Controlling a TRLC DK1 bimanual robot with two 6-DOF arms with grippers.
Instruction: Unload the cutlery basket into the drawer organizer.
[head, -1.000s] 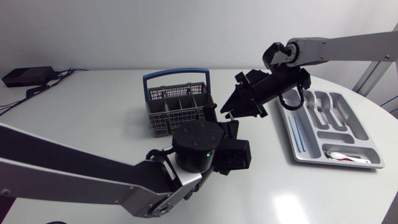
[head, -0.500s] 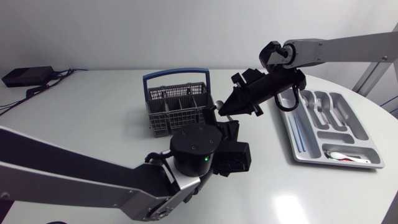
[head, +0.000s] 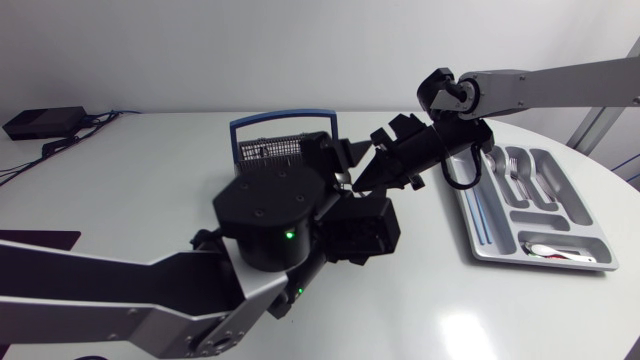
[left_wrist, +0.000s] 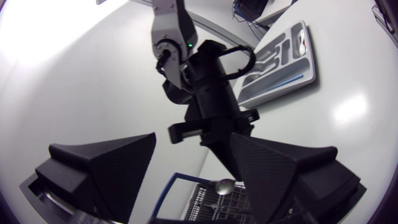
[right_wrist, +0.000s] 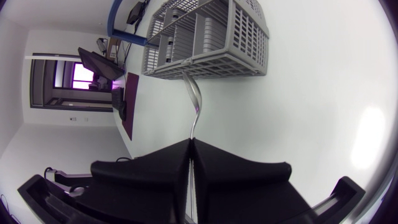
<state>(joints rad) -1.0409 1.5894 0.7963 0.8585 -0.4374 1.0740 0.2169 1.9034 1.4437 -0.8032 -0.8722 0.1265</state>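
The grey cutlery basket (head: 272, 150) with a blue handle stands mid-table, half hidden behind my left arm. My right gripper (head: 362, 182) hangs just right of it, shut on the handle of a silver spoon (right_wrist: 194, 99) that points toward the basket (right_wrist: 205, 43). My left gripper (left_wrist: 193, 140) is open just in front of the right gripper (left_wrist: 230, 171). The spoon's bowl (left_wrist: 225, 185) shows between the left fingers, touching neither. The silver drawer organizer (head: 470, 235) lies at the right with forks, a spoon and blue-handled pieces in its compartments.
A black box (head: 45, 122) with cables sits at the table's back left corner. My left arm's big wrist (head: 270, 215) fills the table's middle and hides the basket's front.
My left gripper has opened and let go of the spoon as that arm rose toward the basket. My right gripper has closed on the spoon's handle and moved slightly left.
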